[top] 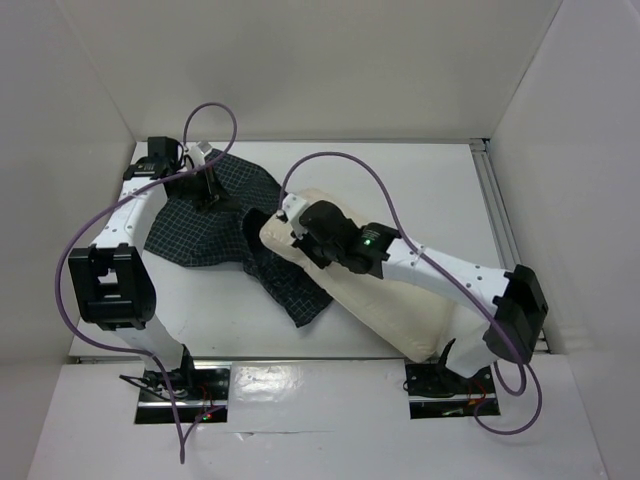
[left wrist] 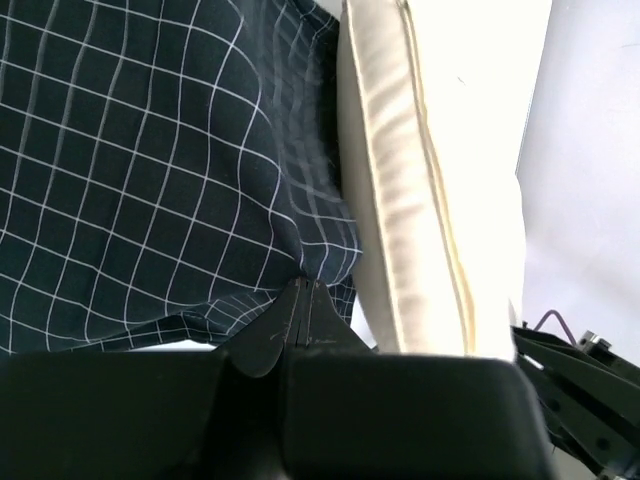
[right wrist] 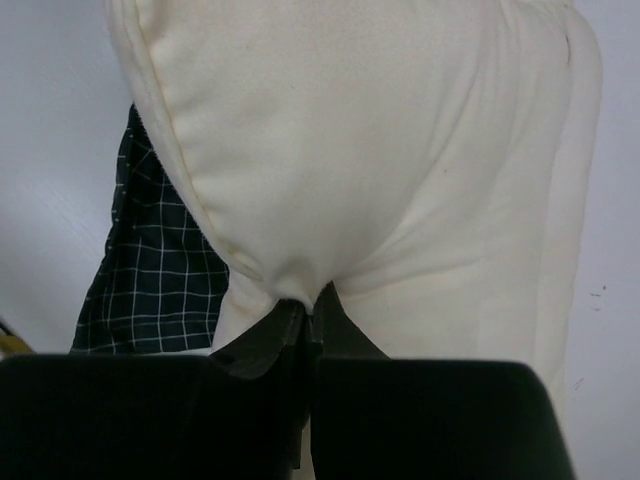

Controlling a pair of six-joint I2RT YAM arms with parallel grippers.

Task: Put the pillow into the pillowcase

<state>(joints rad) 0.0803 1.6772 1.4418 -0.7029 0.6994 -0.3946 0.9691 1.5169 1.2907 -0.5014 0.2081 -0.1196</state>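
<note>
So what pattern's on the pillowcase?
The pillowcase is dark navy with a thin white grid, clearest in the left wrist view.

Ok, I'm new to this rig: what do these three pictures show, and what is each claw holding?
Two robot arms are bolted at a white table's near edge. The wide picture looks down from above and behind them; the other two come from a camera on each wrist. On the table lie a cream pillow and a dark checked pillowcase, overlapping. The left gripper is shut on the pillowcase cloth; the right gripper is shut on a fold of the pillow.
</note>
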